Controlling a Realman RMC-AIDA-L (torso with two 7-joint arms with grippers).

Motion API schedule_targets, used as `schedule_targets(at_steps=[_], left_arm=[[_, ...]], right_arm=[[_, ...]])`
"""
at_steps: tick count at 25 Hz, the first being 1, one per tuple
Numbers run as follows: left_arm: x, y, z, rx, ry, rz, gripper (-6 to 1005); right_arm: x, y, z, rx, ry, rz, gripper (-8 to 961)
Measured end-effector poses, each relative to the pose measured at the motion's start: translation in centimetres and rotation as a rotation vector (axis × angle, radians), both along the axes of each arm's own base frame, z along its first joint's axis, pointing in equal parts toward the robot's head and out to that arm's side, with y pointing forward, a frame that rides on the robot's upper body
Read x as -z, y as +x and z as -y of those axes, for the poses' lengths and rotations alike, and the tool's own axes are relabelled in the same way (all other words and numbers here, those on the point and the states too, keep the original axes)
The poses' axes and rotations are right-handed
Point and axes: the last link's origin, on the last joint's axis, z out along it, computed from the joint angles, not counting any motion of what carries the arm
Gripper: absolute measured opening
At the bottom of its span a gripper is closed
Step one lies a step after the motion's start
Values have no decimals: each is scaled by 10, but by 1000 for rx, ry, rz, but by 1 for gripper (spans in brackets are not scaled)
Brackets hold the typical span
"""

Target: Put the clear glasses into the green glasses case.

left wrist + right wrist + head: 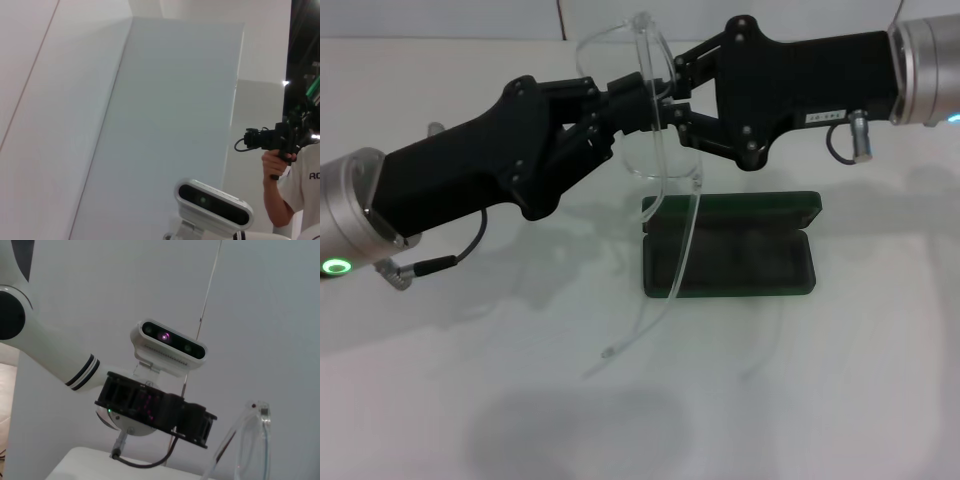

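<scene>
Head view: both hands meet above the white worktop (840,380), holding the clear glasses (642,120) between them; the left hand (620,112) comes in from the left and its fingers are closed on the front of the frame; the right hand (670,100) comes in from the right and its fingers pinch the same frame from the other side; one thin clear temple arm hangs down across the near left end of the green glasses case (730,245), which lies open on the worktop just below the hands, dark lining up, lid raised at the far side.

Left wrist view: no hand or glasses show here; there is a pale wall panel (170,115), a camera head (214,204) low down, and a person (295,180) at the edge holding a black camera rig (272,139).

Right wrist view: the left hand (155,410) shows as a black block on its white arm (45,347), beneath a camera head (169,346); part of the clear glasses (250,440) shows beside it.
</scene>
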Motion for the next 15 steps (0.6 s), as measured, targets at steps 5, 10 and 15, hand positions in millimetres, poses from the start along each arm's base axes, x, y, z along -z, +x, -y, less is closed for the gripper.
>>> schedule_targets(at_steps=[5, 10, 15], left_arm=[[1, 0, 0, -6, -4, 0, 104], [2, -1, -1, -9, -4, 0, 105], [2, -2, 0, -13, 0, 0, 106]], right_arm=[[3, -5, -1, -11, -12, -29, 115], [6, -9, 0, -24, -27, -41, 114], [9, -11, 1, -37, -38, -33, 114]])
